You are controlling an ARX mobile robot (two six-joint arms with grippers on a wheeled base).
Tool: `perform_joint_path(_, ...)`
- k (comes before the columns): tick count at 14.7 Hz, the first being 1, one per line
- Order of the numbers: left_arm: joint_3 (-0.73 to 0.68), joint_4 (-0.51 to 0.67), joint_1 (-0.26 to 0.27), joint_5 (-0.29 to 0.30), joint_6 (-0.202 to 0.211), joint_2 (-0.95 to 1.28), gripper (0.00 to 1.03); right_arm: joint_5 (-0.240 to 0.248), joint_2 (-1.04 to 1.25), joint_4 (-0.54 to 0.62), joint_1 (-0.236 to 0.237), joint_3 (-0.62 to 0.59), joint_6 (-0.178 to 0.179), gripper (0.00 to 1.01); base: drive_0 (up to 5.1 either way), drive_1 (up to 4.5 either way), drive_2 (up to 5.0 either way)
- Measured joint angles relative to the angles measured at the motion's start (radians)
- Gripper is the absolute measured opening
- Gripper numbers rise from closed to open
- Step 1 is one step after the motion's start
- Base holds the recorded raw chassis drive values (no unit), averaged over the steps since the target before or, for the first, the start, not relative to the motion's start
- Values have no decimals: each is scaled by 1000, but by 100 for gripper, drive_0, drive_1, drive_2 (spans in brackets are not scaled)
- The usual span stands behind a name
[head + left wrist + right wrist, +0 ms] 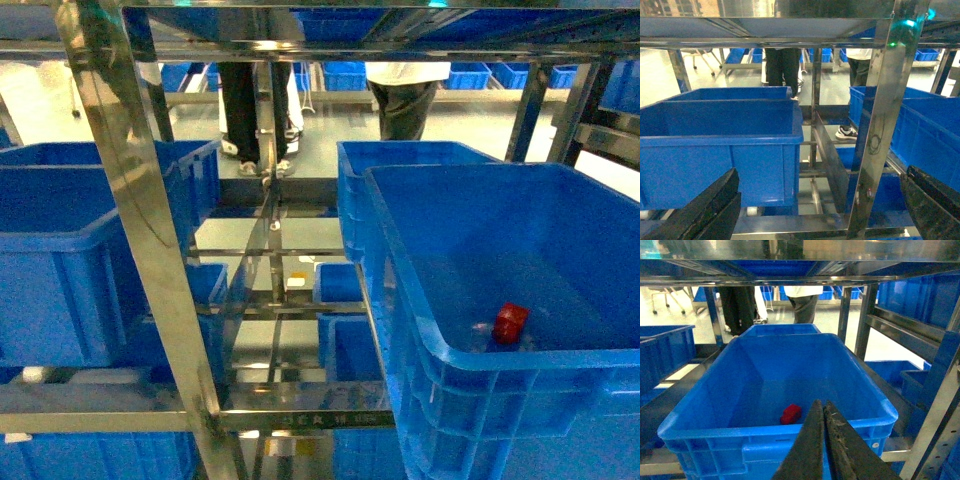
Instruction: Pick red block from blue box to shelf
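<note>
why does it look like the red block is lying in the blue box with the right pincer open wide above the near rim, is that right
Not quite. The red block does lie on the floor of the blue box, but the right pincer is shut, not open wide: in the right wrist view its two fingers press together over the near rim, empty.

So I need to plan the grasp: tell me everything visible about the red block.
The red block is small, glossy red plastic; its stud cannot be made out. It lies alone on the floor of the blue box, near the front wall, apparently tilted. Nothing grips it: the right gripper, jaws closed, hovers at the box's near rim.
</note>
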Motion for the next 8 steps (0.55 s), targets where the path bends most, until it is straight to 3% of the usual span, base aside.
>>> perform_joint_path(4,0,0,0,0,0,0,98,0,0,0,0,0,0,52,0,0,0)
perform_joint_path(5,0,0,0,0,0,0,98,0,0,0,0,0,0,79,0,0,0)
perform_joint_path(6,0,0,0,0,0,0,98,0,0,0,0,0,1,97,0,0,0)
perform_joint_path(8,0,0,0,0,0,0,98,0,0,0,0,0,1,98,0,0,0)
